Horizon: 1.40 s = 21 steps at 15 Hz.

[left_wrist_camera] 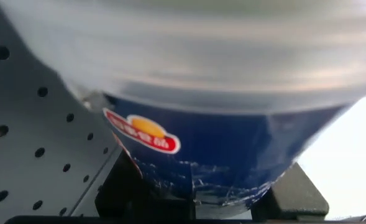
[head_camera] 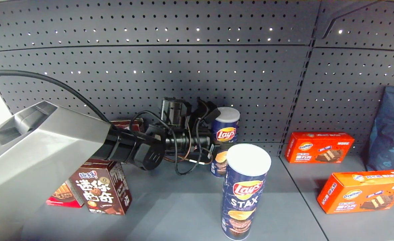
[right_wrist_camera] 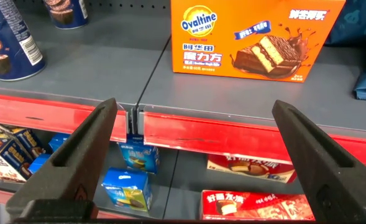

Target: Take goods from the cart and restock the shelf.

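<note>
Your right gripper [right_wrist_camera: 195, 162] hangs in front of the shelf's red price rail [right_wrist_camera: 232, 134], fingers spread wide with nothing between them. It looks free for the next pick.

Past the rail, the front chip can [head_camera: 245, 190] stands upright on the shelf [head_camera: 180, 214], white lid on and clear of both grippers. I judge that one already stocked. To its left sits a brown cookie box [head_camera: 101, 190] with a red box [head_camera: 61, 197] tucked just behind it. To its right are the front orange wafer box [head_camera: 364, 190] and, deeper in, the rear orange wafer box [head_camera: 319, 146].

Farther back, your left gripper [head_camera: 213, 144] is close to the pegboard [head_camera: 183, 67]. Its fingers [left_wrist_camera: 297, 196] are opening around the middle of the rear chip can [head_camera: 226, 129]. That can is upright, directly behind the front one. Its base seems to rest on the shelf, though I cannot be sure it bears weight.

By my reading, you are at the end of placing a second can. What remains for it is to finish letting go and draw the arm back. Mind the front can, which stands near the arm's way out and would tip easily. Bare shelf shows between the cans and the boxes, so there is room for more goods. How much waits in the cart I cannot tell.
</note>
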Tool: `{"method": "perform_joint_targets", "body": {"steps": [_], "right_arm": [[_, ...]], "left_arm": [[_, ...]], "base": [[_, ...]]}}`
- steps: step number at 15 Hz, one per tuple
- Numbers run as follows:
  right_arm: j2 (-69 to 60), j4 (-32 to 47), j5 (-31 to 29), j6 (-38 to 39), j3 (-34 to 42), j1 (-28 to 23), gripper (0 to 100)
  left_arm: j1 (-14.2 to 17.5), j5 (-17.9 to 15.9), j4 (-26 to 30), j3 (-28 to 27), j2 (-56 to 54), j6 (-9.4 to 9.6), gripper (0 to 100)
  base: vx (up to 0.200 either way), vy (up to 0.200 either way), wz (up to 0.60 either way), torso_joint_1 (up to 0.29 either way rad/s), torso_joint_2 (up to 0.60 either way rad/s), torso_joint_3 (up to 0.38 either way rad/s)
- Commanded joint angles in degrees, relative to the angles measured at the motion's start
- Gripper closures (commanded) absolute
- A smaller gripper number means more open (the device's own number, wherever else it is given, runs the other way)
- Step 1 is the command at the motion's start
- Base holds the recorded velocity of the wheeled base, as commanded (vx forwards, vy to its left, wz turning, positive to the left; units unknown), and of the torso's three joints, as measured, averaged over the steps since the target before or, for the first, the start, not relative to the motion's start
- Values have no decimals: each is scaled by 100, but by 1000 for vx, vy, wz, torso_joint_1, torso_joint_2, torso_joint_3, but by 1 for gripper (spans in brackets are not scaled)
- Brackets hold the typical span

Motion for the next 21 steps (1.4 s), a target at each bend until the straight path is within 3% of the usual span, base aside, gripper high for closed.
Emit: {"method": "perform_joint_targets", "body": {"steps": [1,12,17,20,21], "right_arm": [[11,-1,2,-5,0,3,0],[11,-1,2,4,0,3,0],[11,-1,2,-5,0,3,0],[11,-1,2,4,0,3,0],[11,-1,2,4,0,3,0]], "left_arm": [[5,9,41,0,9,-5,0],[57,9,-21,211,-579,-14,0],[163,26,-522,1670,-1485,-58,0],[163,88,-812,2347,-1907,-506,0],[172,369,-838,2399,-1915,-515,0]], "base": [[0,0,0,0,0,0],[0,0,0,0,0,0],[0,0,0,0,0,0],[0,0,0,0,0,0],[0,0,0,0,0,0]]}}
